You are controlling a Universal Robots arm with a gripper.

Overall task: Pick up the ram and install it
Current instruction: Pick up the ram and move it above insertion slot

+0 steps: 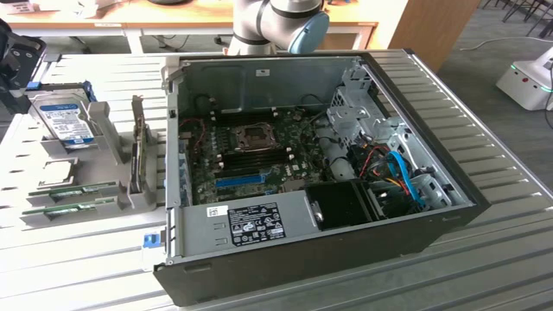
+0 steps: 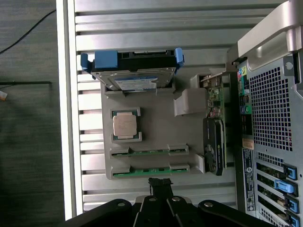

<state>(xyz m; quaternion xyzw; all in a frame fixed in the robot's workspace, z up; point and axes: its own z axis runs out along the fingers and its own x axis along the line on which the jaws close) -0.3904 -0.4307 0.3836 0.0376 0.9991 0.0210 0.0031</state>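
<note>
Pick step, not begun imo: claw (image 2: 160, 182) pinched together, empty, hovering by tray (image 2: 156, 127) edge farthest from hard drive (image 2: 132, 71). Outermost slot there holds ram (image 2: 150, 170), probably that stick, not twin (image 2: 149, 152) beside it. Grab needs claw parted, squared over thin board.

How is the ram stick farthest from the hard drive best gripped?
Take the ram stick at mid-length, with the fingers on its two flat faces, coming from above. It stands on edge in the grey holder, which covers both its ends.
</note>
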